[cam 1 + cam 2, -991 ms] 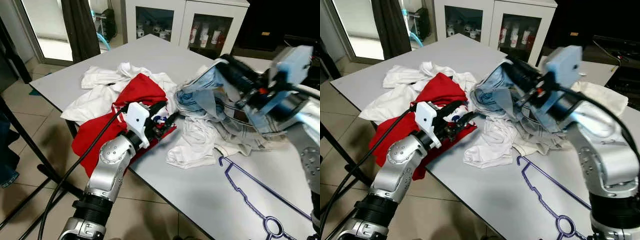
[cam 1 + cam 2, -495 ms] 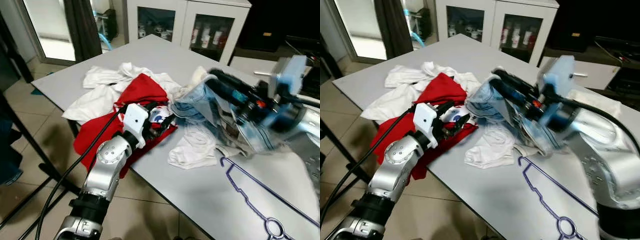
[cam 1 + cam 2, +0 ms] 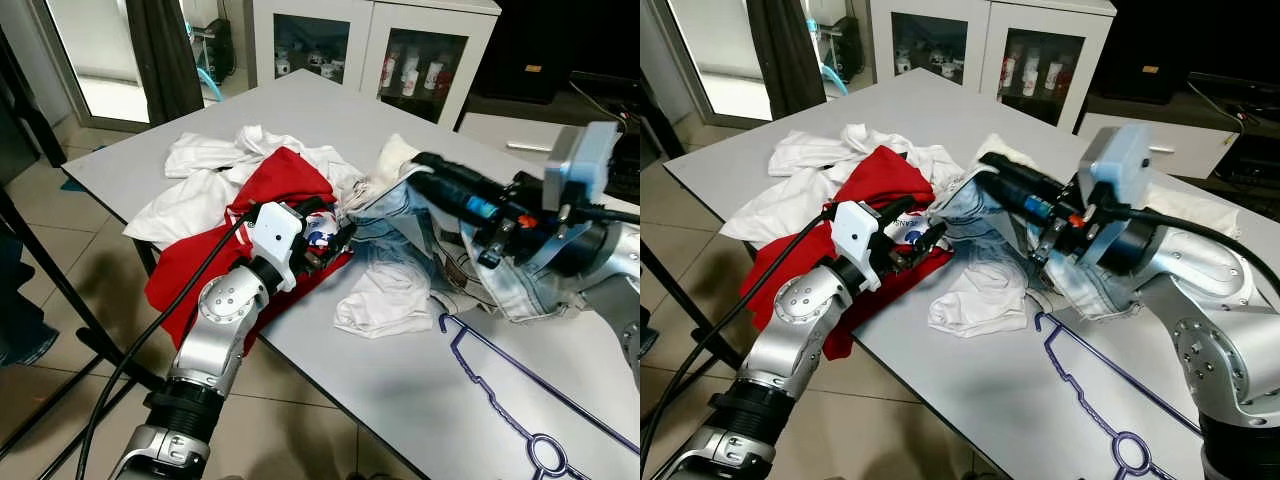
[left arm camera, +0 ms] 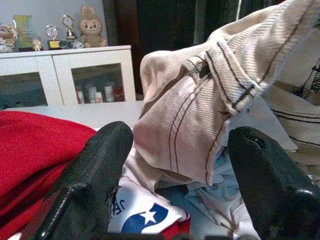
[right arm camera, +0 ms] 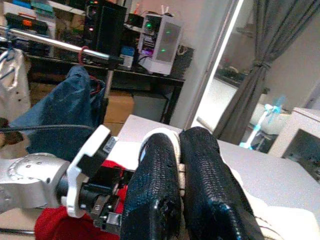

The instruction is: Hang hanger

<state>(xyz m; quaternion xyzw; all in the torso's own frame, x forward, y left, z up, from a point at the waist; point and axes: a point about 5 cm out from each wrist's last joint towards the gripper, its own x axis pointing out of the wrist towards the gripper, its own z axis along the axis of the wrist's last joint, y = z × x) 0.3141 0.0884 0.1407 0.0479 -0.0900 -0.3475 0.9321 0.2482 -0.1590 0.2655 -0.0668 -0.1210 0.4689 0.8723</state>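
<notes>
A purple wire hanger [image 3: 500, 395] lies flat on the grey table [image 3: 380, 400] at the front right. My right gripper [image 3: 420, 165] is shut on a pale denim garment [image 3: 400, 215] and holds its edge up over the clothes pile; in the right wrist view a strip of pale cloth is pinched between the shut fingers [image 5: 200, 160]. My left gripper [image 3: 335, 230] is open over the red shirt [image 3: 290, 180], its tips right at the denim. In the left wrist view the denim's seamed edge [image 4: 200, 100] hangs between the spread fingers [image 4: 100, 165].
White shirts [image 3: 385, 300] and other clothes are heaped across the table's middle and left. A white glass-door cabinet [image 3: 400, 50] stands behind. A black stand leg [image 3: 50, 290] crosses the floor at left. The right wrist view catches a clothes rail [image 5: 50, 44] with jeans [image 5: 70, 100] hanging.
My right arm has come down and toward the left gripper, carrying the denim garment lower over the pile. The left arm has barely moved.
</notes>
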